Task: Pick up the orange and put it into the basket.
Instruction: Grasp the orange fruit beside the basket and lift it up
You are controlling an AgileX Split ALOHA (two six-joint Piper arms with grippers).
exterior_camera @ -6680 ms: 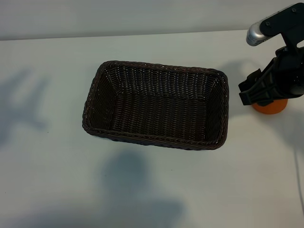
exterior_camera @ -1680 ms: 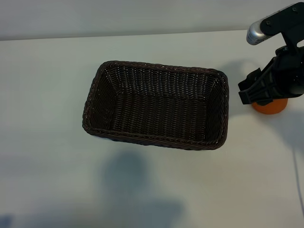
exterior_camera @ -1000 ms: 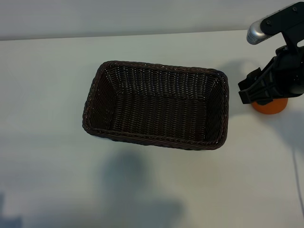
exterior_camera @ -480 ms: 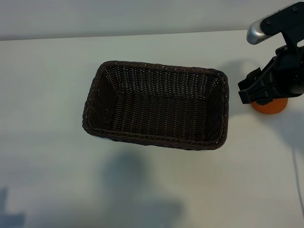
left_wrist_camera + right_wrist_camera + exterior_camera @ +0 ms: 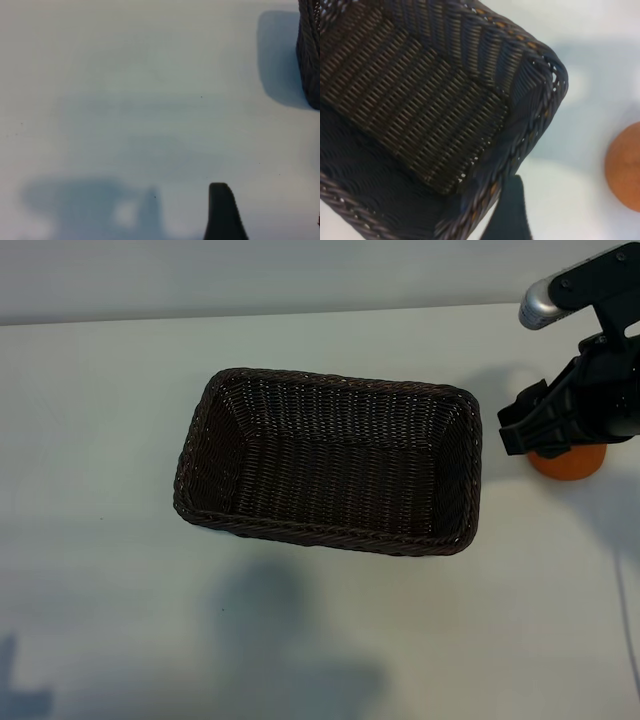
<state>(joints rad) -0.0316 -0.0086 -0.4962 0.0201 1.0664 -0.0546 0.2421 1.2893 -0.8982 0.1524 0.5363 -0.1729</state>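
Two arms: only the right arm shows in the exterior view; of the left, one dark fingertip (image 5: 222, 212) appears in its own wrist view.
Right gripper (image 5: 540, 425): at the right edge of the exterior view, above the table, over the orange and hiding most of it.
Right jaws: spread wide, gripping nothing; in the right wrist view the orange lies free on the table, off to one side of the single finger (image 5: 507, 212) that shows.
Left gripper (image 5: 260, 220): well above bare table, with the basket's outer wall at the edge of its wrist view.
Left jaws: parted, nothing between them.
Orange (image 5: 568, 462): on the table (image 5: 100, 440), to the right of the basket and apart from it; only its lower rim peeks out beneath the gripper.
Orange, facing: round, so no long axis; which way its stem end points I cannot tell.
Basket (image 5: 455, 540): near the middle of the table, upright, mouth open upward, nothing inside.
Basket, long axis: runs left to right across the exterior view, slightly skewed, its right end sitting a little lower in the picture.
Basket, short end: the right-hand end faces the orange.
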